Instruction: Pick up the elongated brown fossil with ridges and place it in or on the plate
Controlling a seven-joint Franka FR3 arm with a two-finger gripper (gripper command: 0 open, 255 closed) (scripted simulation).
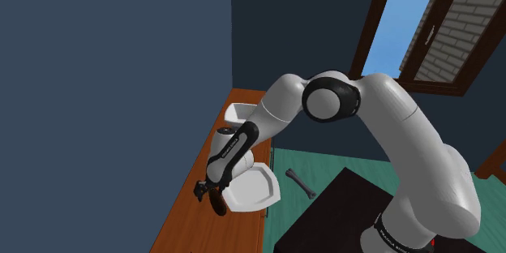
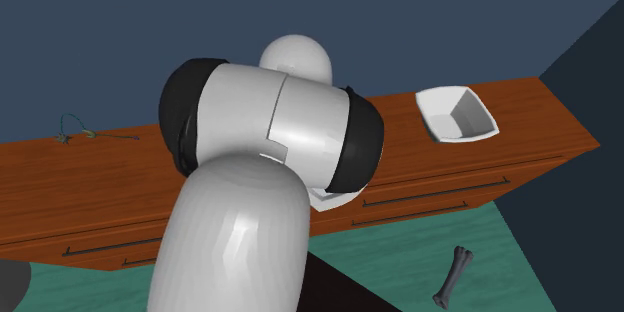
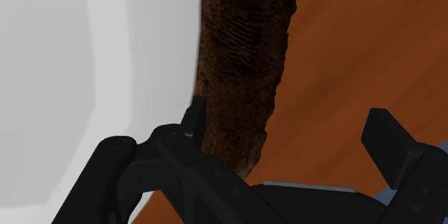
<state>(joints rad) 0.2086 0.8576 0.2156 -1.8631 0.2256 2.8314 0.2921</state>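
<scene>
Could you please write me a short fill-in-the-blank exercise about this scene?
The ridged fossil lying beside the white plate is ____ in colour. The fingers of the gripper are ____, clasping nothing. The square white bowl on the wooden counter holds ____. The grey bone lies on the floor, whose colour is ____.
Missing words: brown; open; nothing; green.
</scene>
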